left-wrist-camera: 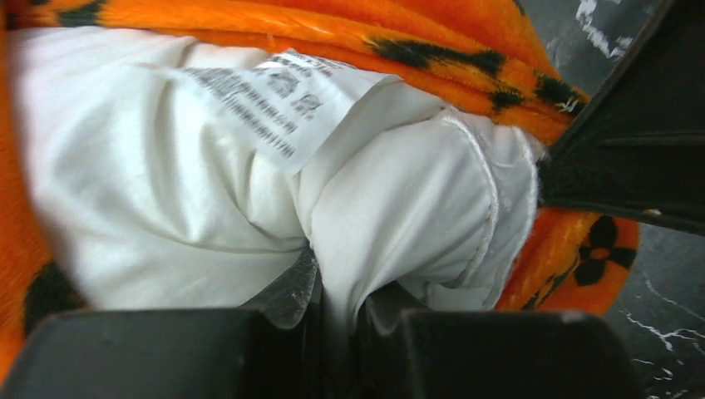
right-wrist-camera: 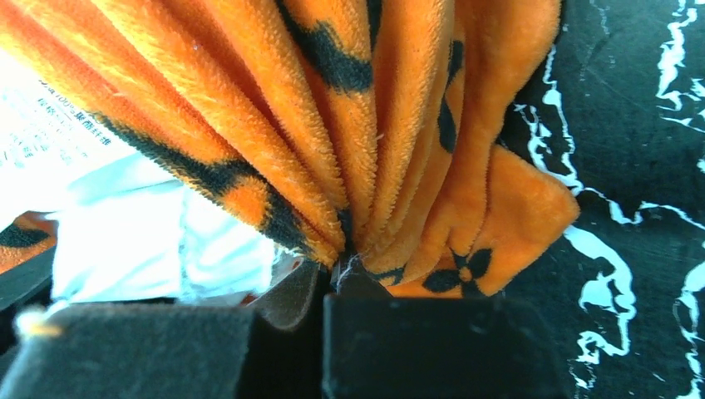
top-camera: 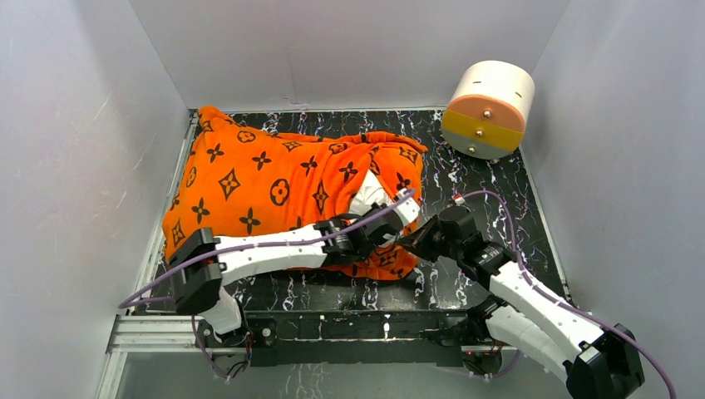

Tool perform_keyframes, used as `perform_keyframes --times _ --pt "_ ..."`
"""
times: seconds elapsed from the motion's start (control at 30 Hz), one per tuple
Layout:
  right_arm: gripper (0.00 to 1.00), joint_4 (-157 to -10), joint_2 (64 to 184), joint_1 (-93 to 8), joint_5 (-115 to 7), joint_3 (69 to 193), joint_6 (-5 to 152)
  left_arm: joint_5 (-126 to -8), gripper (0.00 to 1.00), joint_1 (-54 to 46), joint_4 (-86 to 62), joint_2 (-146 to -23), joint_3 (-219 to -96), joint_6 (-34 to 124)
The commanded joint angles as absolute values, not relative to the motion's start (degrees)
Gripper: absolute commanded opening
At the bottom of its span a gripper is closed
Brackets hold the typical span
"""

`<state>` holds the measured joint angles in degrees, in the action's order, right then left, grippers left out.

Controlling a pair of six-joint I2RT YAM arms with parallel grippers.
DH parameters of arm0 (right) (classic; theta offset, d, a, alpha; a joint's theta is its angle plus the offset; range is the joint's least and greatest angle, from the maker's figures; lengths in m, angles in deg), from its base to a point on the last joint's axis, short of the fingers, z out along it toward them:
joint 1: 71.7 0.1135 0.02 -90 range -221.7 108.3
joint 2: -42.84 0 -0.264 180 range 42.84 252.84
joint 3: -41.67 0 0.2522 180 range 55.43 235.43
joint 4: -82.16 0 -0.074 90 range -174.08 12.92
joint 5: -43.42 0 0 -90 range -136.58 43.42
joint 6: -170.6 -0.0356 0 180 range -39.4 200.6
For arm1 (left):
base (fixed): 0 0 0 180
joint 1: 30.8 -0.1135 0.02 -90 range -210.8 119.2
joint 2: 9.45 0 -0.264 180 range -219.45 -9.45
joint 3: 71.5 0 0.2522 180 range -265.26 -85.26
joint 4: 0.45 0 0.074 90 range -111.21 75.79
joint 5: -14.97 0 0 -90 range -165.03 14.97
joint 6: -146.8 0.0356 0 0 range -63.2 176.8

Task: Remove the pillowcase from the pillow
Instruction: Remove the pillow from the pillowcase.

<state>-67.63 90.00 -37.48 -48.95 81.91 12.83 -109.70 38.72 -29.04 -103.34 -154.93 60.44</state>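
Note:
The orange pillowcase (top-camera: 266, 183) with black motifs lies across the left and middle of the table, still covering most of the pillow. At its open right end the white pillow (top-camera: 367, 196) pokes out. My left gripper (top-camera: 397, 218) is shut on a fold of the pillow's white corner (left-wrist-camera: 399, 208), beside its printed care label (left-wrist-camera: 274, 104). My right gripper (top-camera: 409, 241) is shut on the gathered orange hem of the pillowcase (right-wrist-camera: 391, 141), whose pleats fan out from the jaws. The two grippers sit close together at the opening.
A white-and-orange round drum (top-camera: 489, 108) stands at the back right corner. Grey walls (top-camera: 75, 166) enclose the black marbled table (top-camera: 474, 183) on three sides. Bare table shows to the right of the pillowcase.

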Motion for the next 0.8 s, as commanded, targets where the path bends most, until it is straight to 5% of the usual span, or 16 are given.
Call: perform_keyframes --times 0.0,0.27,0.5,0.63,0.77 --pt "0.00 -57.6 90.1 -38.5 -43.9 81.8 12.3 -113.3 0.00 34.7 -27.5 -89.5 -156.0 57.4" --pt "0.00 -64.7 98.1 -41.8 -47.8 78.2 14.6 -104.0 0.00 30.4 -33.9 -78.2 -160.2 50.4" --pt "0.00 -73.2 117.2 -43.1 -44.3 80.7 17.3 -98.9 0.00 30.3 -35.0 -72.5 -158.9 43.7" --pt "0.00 -87.5 124.6 -45.3 -59.9 78.2 14.3 -96.3 0.00 30.3 -37.7 -70.8 -157.4 43.0" --pt "0.00 -79.1 121.8 -44.5 -60.2 84.8 20.4 -89.9 0.00 30.3 -39.8 -68.6 -152.2 42.6"
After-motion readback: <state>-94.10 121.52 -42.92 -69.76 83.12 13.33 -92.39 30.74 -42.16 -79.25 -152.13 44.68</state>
